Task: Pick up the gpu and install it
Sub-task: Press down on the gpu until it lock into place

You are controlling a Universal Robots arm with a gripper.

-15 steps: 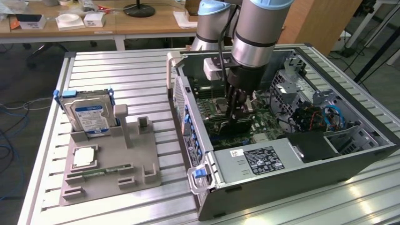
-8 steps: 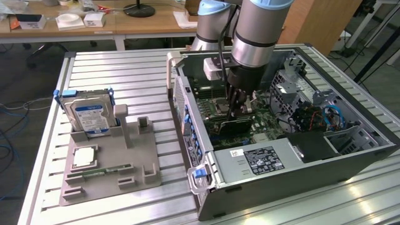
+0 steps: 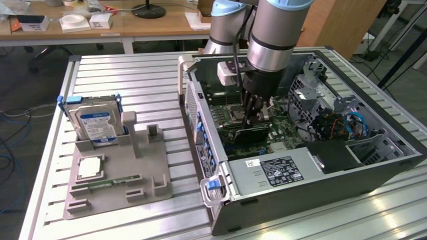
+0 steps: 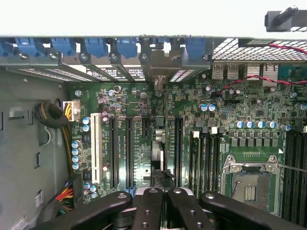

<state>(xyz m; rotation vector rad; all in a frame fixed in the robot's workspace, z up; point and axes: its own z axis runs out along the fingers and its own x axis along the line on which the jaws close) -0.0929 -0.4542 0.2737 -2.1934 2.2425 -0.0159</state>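
The pincer (image 3: 255,119) is sitting clamped shut on the gpu (image 3: 250,135), holding it edge-down inside the open computer case (image 3: 373,170) at mid-frame. It's hovering right over the motherboard (image 4: 144,110) slots.

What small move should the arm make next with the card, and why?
Probably press the gpu straight down: the gripper, shut on it, holds it upright inside the computer case over the motherboard slots.

Robotics lab or workshop setting: slotted aluminium-profile table (image 3: 127,75) carrying an open computer case (image 3: 300,150) and grey parts fixture (image 3: 120,175), wooden workbenches (image 3: 153,25) at the far side, loose cables (image 3: 13,130) on the floor.
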